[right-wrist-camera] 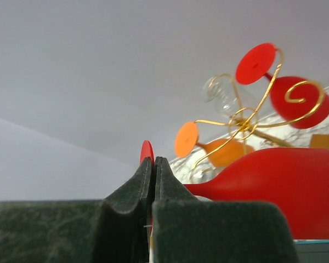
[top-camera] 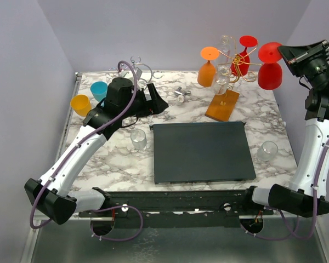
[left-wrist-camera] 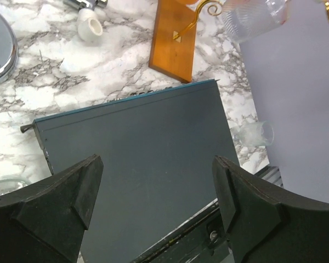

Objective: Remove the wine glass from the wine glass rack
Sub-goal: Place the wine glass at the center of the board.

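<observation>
The wine glass rack has an orange-brown wooden base (top-camera: 222, 104) (left-wrist-camera: 172, 38) and a gold wire stem with curly hooks (top-camera: 239, 63) (right-wrist-camera: 247, 123). Hanging upside down on it are an orange glass (top-camera: 207, 71), a red glass (top-camera: 242, 55) and clear glasses (top-camera: 225, 46). My right gripper (top-camera: 285, 53) (right-wrist-camera: 153, 161) is shut on the flat foot (right-wrist-camera: 146, 150) of another red wine glass (top-camera: 269, 71) (right-wrist-camera: 274, 183) at the rack's right edge; whether its stem still sits in a hook I cannot tell. My left gripper (top-camera: 159, 104) (left-wrist-camera: 159, 186) hangs open and empty over a dark board.
A dark rectangular board (top-camera: 202, 152) (left-wrist-camera: 137, 148) lies mid-table. Clear cups stand at its left (top-camera: 138, 139) and right (top-camera: 267, 150). A yellow cup (top-camera: 80, 104), a blue cup (top-camera: 98, 89), a chrome wire stand (top-camera: 138, 70) and a white pipe fitting (top-camera: 181, 94) sit at the back. Walls enclose three sides.
</observation>
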Controlling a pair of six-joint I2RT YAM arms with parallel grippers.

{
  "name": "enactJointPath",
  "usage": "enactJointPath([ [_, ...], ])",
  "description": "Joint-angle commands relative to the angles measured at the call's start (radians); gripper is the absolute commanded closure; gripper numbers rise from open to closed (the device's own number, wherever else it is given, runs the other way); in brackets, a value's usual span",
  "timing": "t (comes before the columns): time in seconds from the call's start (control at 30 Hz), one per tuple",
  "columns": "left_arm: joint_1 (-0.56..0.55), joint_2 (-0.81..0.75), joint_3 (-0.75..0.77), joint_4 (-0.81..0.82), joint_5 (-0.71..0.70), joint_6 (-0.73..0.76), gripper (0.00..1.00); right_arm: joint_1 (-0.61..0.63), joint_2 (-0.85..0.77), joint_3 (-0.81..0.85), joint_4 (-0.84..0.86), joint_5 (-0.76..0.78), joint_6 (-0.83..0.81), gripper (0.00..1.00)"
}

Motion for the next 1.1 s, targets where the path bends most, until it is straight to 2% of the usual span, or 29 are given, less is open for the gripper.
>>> enactJointPath([
  [0.0, -0.008, -0.033, 0.071, 0.009, 0.007, -0.016, 0.12, 0.03, -0.006, 0.088, -0.027, -0.158, 0.05, 0.99],
  [0.13, -0.008, -0.021, 0.123, 0.011, -0.008, -0.015, 0.12, 0.093, 0.026, 0.164, 0.009, -0.206, 0.105, 1.0],
  [0.43, 0.0, 0.035, 0.24, 0.055, -0.006, -0.001, 0.08, 0.441, 0.181, 0.304, 0.084, -0.124, 0.14, 0.99],
  [0.63, 0.11, 0.065, 0.244, 0.18, 0.174, -0.09, 0.07, 0.581, 0.286, 0.323, 0.25, -0.137, 0.266, 1.0],
  [0.73, 0.195, 0.062, 0.194, 0.313, 0.302, -0.193, 0.07, 0.616, 0.328, 0.322, 0.328, -0.138, 0.335, 0.99],
  [0.87, 0.289, 0.044, 0.083, 0.579, 0.442, -0.369, 0.06, 0.623, 0.342, 0.309, 0.413, -0.122, 0.406, 0.99],
  [1.07, 0.332, 0.068, 0.001, 0.825, 0.524, -0.527, 0.04, 0.63, 0.364, 0.298, 0.523, -0.147, 0.497, 0.99],
])
